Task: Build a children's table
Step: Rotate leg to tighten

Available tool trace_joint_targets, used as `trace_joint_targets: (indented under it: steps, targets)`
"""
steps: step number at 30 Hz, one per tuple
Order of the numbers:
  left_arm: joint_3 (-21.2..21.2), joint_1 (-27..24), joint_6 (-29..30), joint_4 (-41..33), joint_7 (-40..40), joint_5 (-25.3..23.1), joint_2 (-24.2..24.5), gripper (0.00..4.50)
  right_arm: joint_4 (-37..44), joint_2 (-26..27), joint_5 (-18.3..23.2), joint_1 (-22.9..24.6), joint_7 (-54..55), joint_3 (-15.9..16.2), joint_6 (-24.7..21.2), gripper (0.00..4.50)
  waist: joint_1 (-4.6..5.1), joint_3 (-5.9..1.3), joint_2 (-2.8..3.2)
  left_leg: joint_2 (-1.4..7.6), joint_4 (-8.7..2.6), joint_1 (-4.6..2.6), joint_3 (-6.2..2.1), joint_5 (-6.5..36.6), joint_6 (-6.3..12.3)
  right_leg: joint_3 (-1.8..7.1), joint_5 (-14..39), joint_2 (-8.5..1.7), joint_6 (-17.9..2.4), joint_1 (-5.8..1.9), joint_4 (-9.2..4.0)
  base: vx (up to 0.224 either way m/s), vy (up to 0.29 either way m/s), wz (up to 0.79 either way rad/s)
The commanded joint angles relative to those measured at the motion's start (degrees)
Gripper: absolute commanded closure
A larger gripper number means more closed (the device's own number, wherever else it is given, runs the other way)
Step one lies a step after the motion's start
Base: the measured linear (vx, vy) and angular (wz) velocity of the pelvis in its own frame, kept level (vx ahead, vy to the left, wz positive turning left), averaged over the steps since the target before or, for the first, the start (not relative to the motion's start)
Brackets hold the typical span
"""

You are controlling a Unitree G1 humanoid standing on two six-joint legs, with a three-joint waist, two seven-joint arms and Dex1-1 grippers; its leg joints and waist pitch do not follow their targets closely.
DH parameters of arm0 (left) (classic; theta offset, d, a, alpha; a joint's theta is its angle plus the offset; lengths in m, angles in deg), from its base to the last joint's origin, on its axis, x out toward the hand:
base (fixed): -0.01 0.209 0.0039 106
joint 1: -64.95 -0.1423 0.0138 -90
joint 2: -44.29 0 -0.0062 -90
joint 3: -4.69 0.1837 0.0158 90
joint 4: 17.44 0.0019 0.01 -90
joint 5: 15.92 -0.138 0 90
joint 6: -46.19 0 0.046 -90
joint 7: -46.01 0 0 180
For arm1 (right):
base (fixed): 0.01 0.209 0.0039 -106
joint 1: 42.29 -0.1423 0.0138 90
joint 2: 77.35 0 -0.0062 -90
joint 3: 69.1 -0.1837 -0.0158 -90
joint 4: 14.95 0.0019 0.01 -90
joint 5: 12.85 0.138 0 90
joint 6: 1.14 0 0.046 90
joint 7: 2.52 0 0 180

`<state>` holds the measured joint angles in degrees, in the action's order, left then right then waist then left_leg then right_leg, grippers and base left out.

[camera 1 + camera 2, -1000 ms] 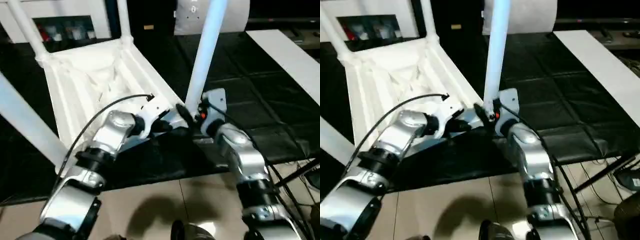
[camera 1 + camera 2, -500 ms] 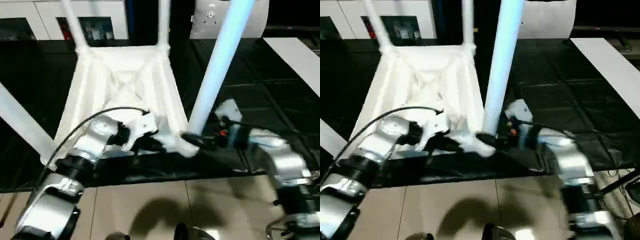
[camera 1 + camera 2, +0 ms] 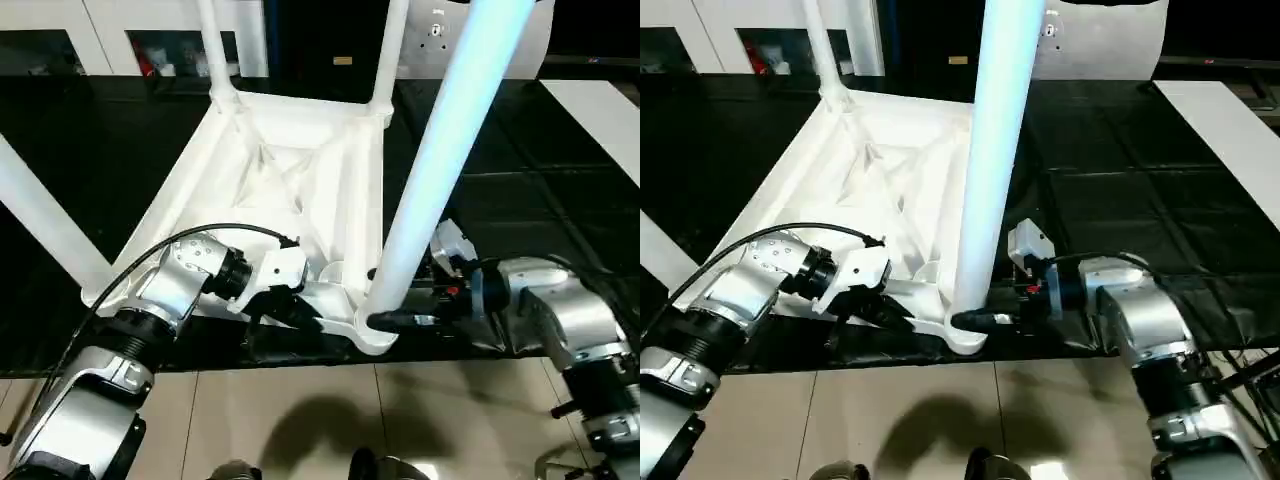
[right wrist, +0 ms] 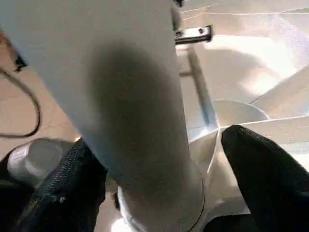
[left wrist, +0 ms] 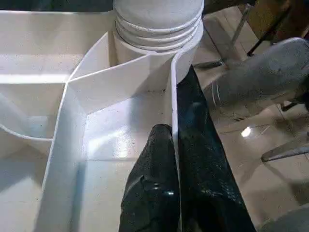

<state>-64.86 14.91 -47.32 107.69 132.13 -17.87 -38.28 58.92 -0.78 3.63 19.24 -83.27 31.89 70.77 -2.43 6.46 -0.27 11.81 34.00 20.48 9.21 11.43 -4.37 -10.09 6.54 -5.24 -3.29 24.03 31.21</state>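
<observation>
Four legs already stand up from your upturned children's table point(image 3: 290, 170) on the black mat point(image 3: 520, 210). Your left gripper point(image 5: 174, 159) pinches the thin rim wall at the near corner; your right gripper point(image 4: 154, 193) straddles the near leg point(image 3: 440, 170) wide. It looks light, stiff and slick, so grip low.

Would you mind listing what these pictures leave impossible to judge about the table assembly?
- Near leg: its top is cut off by the head views' upper edge.
- Its threaded base: seating depth hidden inside the corner socket.
- Right gripper: contact between fingers and leg unclear.
</observation>
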Motion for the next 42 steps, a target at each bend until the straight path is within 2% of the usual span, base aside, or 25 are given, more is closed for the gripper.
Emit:
trace_joint_targets:
  steps: [1,4,15,21,24,26,27,28,29,30,31,32,33,34,35,36,37,39,40,41,42]
  targets:
    - [2.09,1.48,-2.0,-0.7,3.86,0.4,-0.72,4.5,0.22,-1.18,0.16,-0.5,-2.35,1.37,-0.56,1.14,0.28,-4.73,-0.77,1.67,-3.5,0.03,0.12,5.41,8.0,4.03,22.02,-3.59,-5.46,-4.29,-3.22,0.0,0.0,0.0]
    - [2.08,1.77,-2.26,-0.21,3.91,0.33,-0.73,4.5,0.02,-1.32,-0.09,-0.4,-3.0,1.68,-0.38,1.34,0.07,-4.72,-0.92,1.56,-3.5,0.04,0.17,5.56,7.73,4.01,22.88,-3.63,-5.09,-4.32,-3.35,0.0,0.0,0.0]
    - [1.84,1.96,-2.59,0.63,3.35,0.45,-0.74,4.5,0.35,-1.27,1.37,-0.17,-4.82,2.06,-2.43,2.27,-0.12,-4.54,-0.83,1.56,-3.58,-0.02,0.18,6.37,7.01,3.87,24.49,-3.57,-4.3,-4.24,-3.67,0.0,0.0,0.0]
    - [0.78,1.36,-0.25,-0.29,2.31,1.84,-1.32,4.5,2.73,0.03,3.47,0.93,-4.26,1.43,-5.47,2.36,-0.14,-4.41,-0.88,1.43,-3.61,0.01,0.25,6.86,6.73,3.84,25.76,-3.55,-3.67,-4.29,-3.92,0.0,0.0,0.0]
    - [0.06,0.77,1.3,-1.36,-0.13,2.06,-2.02,4.5,4.9,1.87,2.45,2.2,0.46,1.5,-6.58,2.36,-0.1,-4.34,-0.81,1.45,-3.7,-0.03,0.17,6.95,6.39,3.75,26.38,-3.56,-3.11,-4.18,-4.08,0.0,0.0,0.0]
    - [-0.57,0.73,5.51,-2.71,-3.06,1.93,-2.91,4.5,5.22,4.97,0.45,2.17,7.61,0.87,-6.86,2.36,0.06,-4.28,-0.67,1.4,-3.79,-0.16,0.11,7.35,5.48,3.68,27.27,-3.57,-2.91,-4.09,-4.2,0.0,0.0,0.0]
    - [-0.84,0.85,7.54,-3.27,-4.55,1.76,-3.38,4.5,4.74,6.82,-0.45,1.75,11.57,0.25,-7.36,2.36,0.45,-4.01,-0.68,1.26,-3.86,-0.02,0.05,8.13,4.69,3.54,28.65,-3.48,-2.39,-4.15,-4.41,0.0,0.0,0.0]
    - [-1.03,1.09,9.76,-3.82,-6.3,1.37,-3.94,4.5,3.64,9.35,-1.29,0.89,16.59,-0.78,-8.28,2.39,0.92,-3.73,-0.62,1.05,-3.83,-0.23,0.01,9.52,3.83,3.28,31.45,-3.52,-1.55,-3.89,-5.01,0.0,0.0,0.0]
    - [-1.06,1.29,11.58,-4.2,-7.46,1.0,-4.32,4.5,2.99,10.97,-1.62,0.21,19.63,-1.39,-9.29,2.4,1.49,-3.64,-0.52,0.73,-3.74,-0.14,-0.1,10.35,2.94,3.02,33.59,-3.52,-0.54,-4.08,-5.32,0.0,0.0,0.0]
    - [-1.07,1.56,13.3,-4.49,-8.85,0.48,-4.75,4.5,2.45,12.5,-2.04,-0.42,22.43,-1.85,-9.86,2.4,1.79,-3.6,-0.58,0.57,-3.74,0.12,-0.29,10.66,2.65,2.71,34.48,-3.51,0.19,-4.3,-5.46,0.0,0.0,0.0]
    - [-1.07,1.56,13.3,-4.49,-8.85,0.48,-4.75,4.5,2.45,12.5,-2.04,-0.42,22.43,-1.85,-9.86,2.4,2.68,-3.52,-0.61,0.33,-3.6,0.48,-0.5,11.51,2.1,2.15,36.29,-3.35,1.85,-4.54,-5.9,0.0,0.0,0.0]
    - [-1.17,2.06,14.49,-4.38,-10.9,-0.11,-5.47,4.5,1.91,14.38,-2.43,-1.2,25.96,-2.52,-11.29,2.41,3.02,-3.62,-0.47,0.23,-3.49,0.29,-0.51,11.78,2.15,2.03,36.64,-3.43,2.38,-4.52,-6.22,0.0,0.0,0.0]
    - [-2.11,3.28,17.57,-3.76,-16.15,-0.79,-7.73,4.5,0.94,18.18,-4.25,-2.6,33.87,-3.46,-13.44,2.41,4.02,-3.55,-0.56,0.27,-3.48,0.47,-0.6,11.79,2.26,1.94,36.04,-3.32,2.35,-4.45,-6.17,0.0,0.0,0.0]
    - [-2.75,3.9,18.48,-3.24,-18.8,-1.0,-8.92,4.5,0.72,19.74,-5.01,-2.94,36.88,-3.67,-13.77,2.41,4.86,-3.4,-0.35,0.3,-3.31,0.18,-0.7,12.78,1.6,1.54,37.0,-3.25,2.33,-4.07,-6.55,0.0,0.0,0.0]
    - [-3.3,4.44,19.35,-2.79,-21.18,-1.25,-9.97,4.5,0.53,21.07,-5.82,-3.14,39.4,-3.75,-13.43,2.41,5.68,-3.54,-0.21,0.05,-3.04,-0.13,-0.73,13.54,1.45,1.15,37.79,-3.34,2.89,-4.07,-6.96,0.0,0.0,0.0]
    - [-3.54,4.69,19.68,-2.59,-22.26,-1.39,-10.43,4.5,0.47,21.67,-6.16,-3.19,40.48,-3.77,-13.19,2.41,5.93,-3.66,-0.17,0.0,-3.07,-0.09,-0.78,13.41,1.85,1.17,36.97,-3.44,2.8,-4.25,-6.99,0.0,0.0,0.0]
    - [-3.88,5.0,20.78,-2.66,-23.96,-1.8,-11.27,4.5,0.41,22.99,-7.04,-3.2,43.15,-4.02,-13.33,2.42,6.34,-3.73,-0.1,0.31,-3.31,0.25,-0.94,12.81,2.97,1.34,34.18,-3.48,1.95,-4.53,-6.67,0.0,0.0,0.0]
    - [-5.22,5.75,23.12,-2.49,-28.29,-1.89,-13.64,4.5,0.05,25.67,-8.94,-3.06,48.86,-4.54,-14.11,2.45,6.93,-3.6,-0.19,0.63,-3.47,0.25,-1.0,13.01,3.45,1.5,32.31,-3.38,0.5,-4.15,-6.45,0.0,0.0,0.0]
    - [-5.76,5.93,24.41,-2.84,-30.06,-1.84,-14.76,4.5,-0.05,27.61,-8.9,-2.82,51.77,-5.72,-14.85,2.45,6.97,-3.75,-0.15,0.38,-3.39,0.07,-0.89,12.76,3.63,1.76,31.85,-3.53,-0.21,-4.11,-6.27,0.0,0.0,0.0]
    - [-6.2,6.04,24.92,-3.07,-31.49,-1.77,-15.56,4.5,0.04,28.79,-8.94,-2.54,53.41,-6.33,-15.01,2.45,6.97,-3.73,-0.19,0.37,-3.43,0.17,-0.77,11.75,4.09,2.05,30.88,-3.57,-1.1,-4.11,-6.06,0.0,0.0,0.0]
    - [-6.38,6.11,25.02,-3.19,-32.4,-1.82,-16.03,4.5,0.29,29.43,-8.98,-2.17,54.33,-6.51,-14.61,2.13,6.89,-3.73,-0.12,0.4,-3.48,0.18,-0.79,11.51,4.31,2.1,30.52,-3.53,-1.4,-4.09,-6.0,0.0,0.0,0.0]
